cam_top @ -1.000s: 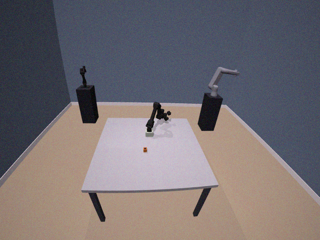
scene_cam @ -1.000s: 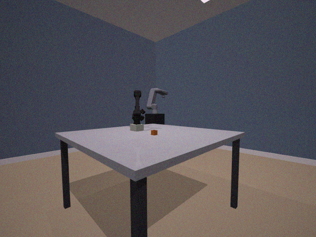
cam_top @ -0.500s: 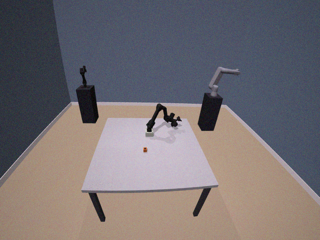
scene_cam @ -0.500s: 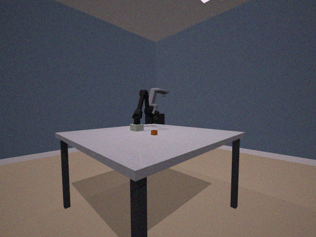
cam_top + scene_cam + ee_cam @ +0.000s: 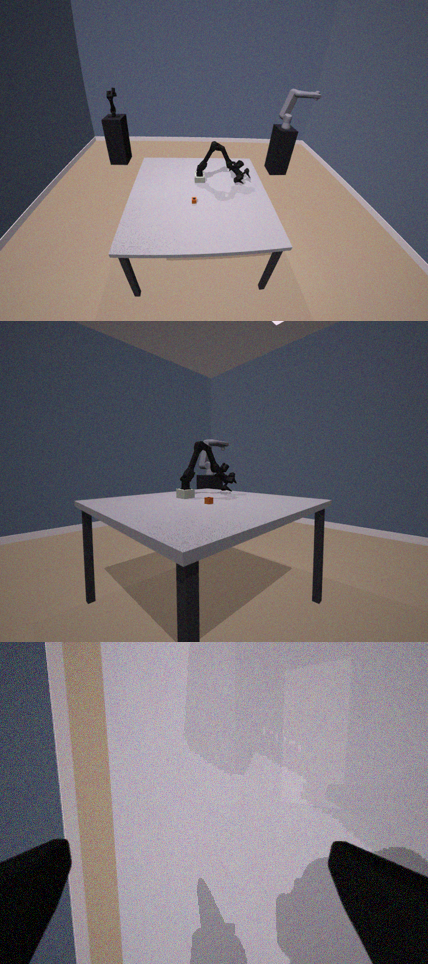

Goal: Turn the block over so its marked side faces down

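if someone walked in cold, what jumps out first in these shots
A small orange block sits alone near the middle of the pale table, the only bright thing there, with a dark patch on its top face. Behind it the black arm arches over from its white base, and its open, empty gripper hangs low off to the side, well away from the block.

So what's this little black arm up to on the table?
The small black robot arm is meant to flip the small orange block so its dark marked face points down. It hasn't touched it yet: the block sits alone on the pale grey table, mark apparently up. The arm bends down off to one side near the table's edge, and its black gripper is wide open and empty, with only bare tabletop below the fingers.
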`<state>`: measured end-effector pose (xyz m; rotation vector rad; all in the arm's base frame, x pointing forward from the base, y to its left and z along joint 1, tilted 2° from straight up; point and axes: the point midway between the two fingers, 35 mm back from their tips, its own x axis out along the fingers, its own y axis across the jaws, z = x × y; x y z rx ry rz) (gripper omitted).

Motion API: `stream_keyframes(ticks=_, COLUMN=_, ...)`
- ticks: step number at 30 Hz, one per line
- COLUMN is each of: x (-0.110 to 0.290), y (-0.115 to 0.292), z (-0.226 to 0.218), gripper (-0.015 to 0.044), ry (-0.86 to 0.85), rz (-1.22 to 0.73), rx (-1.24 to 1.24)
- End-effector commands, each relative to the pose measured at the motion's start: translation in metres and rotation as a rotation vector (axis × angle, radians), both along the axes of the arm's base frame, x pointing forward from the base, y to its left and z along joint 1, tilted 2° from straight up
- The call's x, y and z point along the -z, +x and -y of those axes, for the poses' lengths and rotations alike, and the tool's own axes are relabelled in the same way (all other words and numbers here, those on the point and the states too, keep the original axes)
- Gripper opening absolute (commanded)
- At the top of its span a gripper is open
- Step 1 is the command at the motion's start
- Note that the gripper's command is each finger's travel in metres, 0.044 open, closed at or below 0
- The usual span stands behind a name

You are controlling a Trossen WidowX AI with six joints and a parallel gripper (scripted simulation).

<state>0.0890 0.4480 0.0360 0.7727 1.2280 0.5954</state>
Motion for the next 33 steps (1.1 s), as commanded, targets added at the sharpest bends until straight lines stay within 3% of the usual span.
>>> stream_keyframes(ticks=1, x=-0.005, y=0.052, z=0.015, gripper=0.044, ry=-0.051, rz=0.048, rx=0.058)
stream_keyframes(ticks=8, x=-0.008, y=0.132, z=0.057, gripper=0.044, ry=-0.219, rz=0.154, rx=0.102)
stream_keyframes(ticks=19, x=-0.016, y=0.258, z=0.214, gripper=0.044, ry=-0.626, rz=0.197, rx=0.114)
stream_keyframes(ticks=26, x=-0.027, y=0.283, z=0.339, gripper=0.044, ry=-0.824, rz=0.084, rx=0.055)
stream_keyframes(ticks=33, x=-0.048, y=0.259, z=0.462, gripper=0.044, ry=-0.907, rz=-0.089, rx=-0.045)
